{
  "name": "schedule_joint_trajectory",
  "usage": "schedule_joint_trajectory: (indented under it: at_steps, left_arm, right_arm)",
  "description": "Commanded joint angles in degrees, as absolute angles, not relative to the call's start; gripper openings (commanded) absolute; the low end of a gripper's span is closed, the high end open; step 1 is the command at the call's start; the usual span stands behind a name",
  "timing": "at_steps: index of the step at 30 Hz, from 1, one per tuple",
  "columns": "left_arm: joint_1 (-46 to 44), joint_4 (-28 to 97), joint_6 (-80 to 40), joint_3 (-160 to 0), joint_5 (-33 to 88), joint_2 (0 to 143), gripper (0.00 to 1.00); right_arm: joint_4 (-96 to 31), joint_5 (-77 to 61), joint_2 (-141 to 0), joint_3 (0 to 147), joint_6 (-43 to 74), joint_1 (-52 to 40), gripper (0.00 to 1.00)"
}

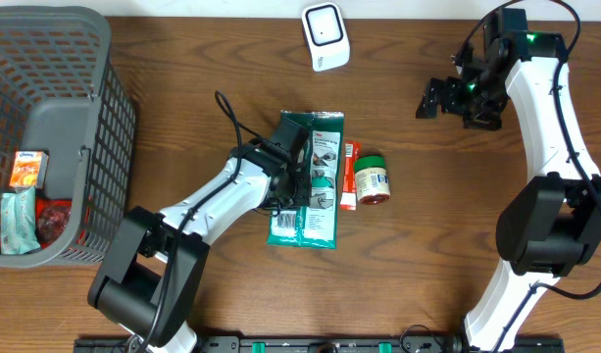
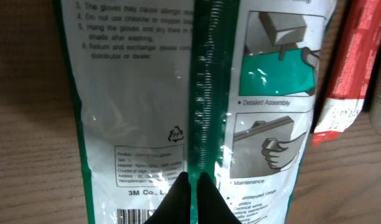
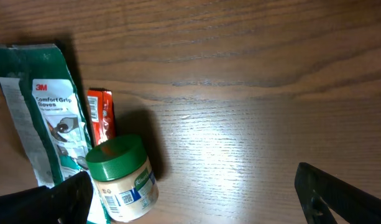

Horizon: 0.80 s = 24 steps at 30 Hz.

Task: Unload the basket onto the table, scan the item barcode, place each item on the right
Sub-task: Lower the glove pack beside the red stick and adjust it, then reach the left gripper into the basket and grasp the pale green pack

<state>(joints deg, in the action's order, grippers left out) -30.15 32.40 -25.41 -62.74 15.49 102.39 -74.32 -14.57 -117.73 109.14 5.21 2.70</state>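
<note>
The item, a green and white glove package (image 1: 325, 167), lies flat on the wooden table, printed back up. In the left wrist view the package (image 2: 140, 93) fills the frame, with part of its barcode (image 2: 137, 216) at the bottom edge. My left gripper (image 2: 194, 177) is shut on the raised green seam down the package's middle; from overhead the left gripper (image 1: 300, 181) sits over the package. A white scanner (image 1: 325, 37) stands at the far edge. My right gripper (image 1: 439, 98) hangs open above bare table at the far right, nothing between its fingers (image 3: 53, 199).
A green-lidded jar (image 1: 372, 178) lies on its side just right of the package, with a red packet (image 1: 348, 176) between them. A grey mesh basket (image 1: 104, 118) holding several items takes up the far left. Cables trail from both arms.
</note>
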Motion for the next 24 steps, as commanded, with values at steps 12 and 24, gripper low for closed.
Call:
schedule_joint_trajectory:
  at_steps: [12,24]
  left_arm:
    - [-13.0,55.2,-22.7,-95.2,-5.4,87.7,0.58]
    - [21.6,60.0,-23.5,-97.3,-15.5,83.7,0.64]
  right_arm:
    - [-74.3,-14.9,-117.6,110.1,5.1,2.9,0.99]
    - [-74.3,-14.9,-117.6,110.1,5.1,2.9,0.99]
